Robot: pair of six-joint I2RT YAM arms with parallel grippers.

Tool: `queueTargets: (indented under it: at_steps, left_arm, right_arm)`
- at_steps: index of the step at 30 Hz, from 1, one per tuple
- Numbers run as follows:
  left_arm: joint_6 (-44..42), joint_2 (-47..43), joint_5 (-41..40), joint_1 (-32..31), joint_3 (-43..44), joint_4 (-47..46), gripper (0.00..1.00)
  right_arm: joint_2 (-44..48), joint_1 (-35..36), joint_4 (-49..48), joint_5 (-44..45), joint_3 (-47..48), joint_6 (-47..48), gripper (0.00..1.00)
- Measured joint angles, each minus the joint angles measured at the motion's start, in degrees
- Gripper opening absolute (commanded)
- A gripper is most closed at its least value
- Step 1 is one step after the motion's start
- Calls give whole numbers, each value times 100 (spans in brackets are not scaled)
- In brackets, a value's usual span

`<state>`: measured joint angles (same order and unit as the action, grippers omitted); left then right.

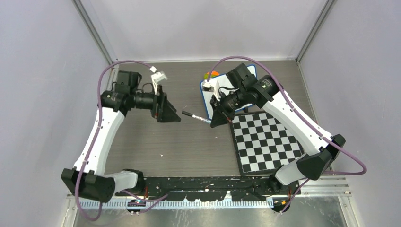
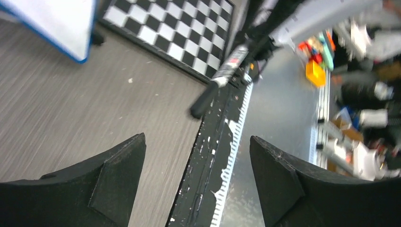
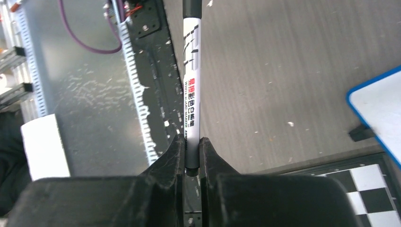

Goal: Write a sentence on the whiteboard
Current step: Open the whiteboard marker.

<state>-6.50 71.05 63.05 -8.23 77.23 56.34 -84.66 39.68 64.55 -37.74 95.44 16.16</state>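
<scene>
- Top external view: the right gripper (image 1: 218, 119) pinches a marker (image 1: 195, 116) by its tail. The marker lies level, its black end aimed at the left gripper (image 1: 171, 112).
- Left gripper is spread wide and empty, facing that end, near but not touching.
- Whiteboard (image 1: 206, 97) sits under the right arm at the back, touching the checkerboard (image 1: 265, 142), its face mostly hidden.
- Judged next: the left jaws must close in line with the marker's axis.

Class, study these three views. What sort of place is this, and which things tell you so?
Most likely a robotics lab test cell: a left arm and right arm bolted to a grey table walled by plain panels, a checkered board beside a whiteboard, and the right claw gripping a marker.
</scene>
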Motion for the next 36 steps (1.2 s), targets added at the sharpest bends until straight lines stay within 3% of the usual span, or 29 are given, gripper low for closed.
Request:
queueTargets:
  at_steps: [7, 11, 17, 20, 23, 29, 31, 33, 36]
  left_arm:
    - [-599, -356, -72, -1161, -2, -37, 69]
    - [-748, -234, -225, -1493, -2, -39, 63]
    - [-789, -234, -308, -1698, -33, -210, 44]
    - [-811, -240, -302, -1733, -66, -299, 29]
    - [-859, -245, -299, -1762, -90, -341, 1]
    - [-815, -372, -42, -1777, -273, -452, 0]
    - [-619, -435, 4, -1757, -389, -656, 0]
    - [-382, -472, -9, -1738, -518, -905, 0]
    - [219, -481, 0, -1615, -822, -1464, 0]
  right_arm:
    - [-22, 0, 398, -612, 0, 46, 0]
    - [-22, 0, 479, -824, 0, 44, 0]
    - [-52, 0, 686, -1032, 7, 70, 0]
    - [-144, 0, 817, -1093, 35, 122, 0]
    - [-256, 0, 944, -1150, 103, 186, 0]
    - [-315, -103, 1137, -1150, 284, 302, 29]
    - [-315, -264, 1110, -1257, 337, 136, 52]
    - [-315, -597, 826, -1519, 341, -304, 68]
    - [-260, -1106, -35, -1808, 203, -1121, 78]
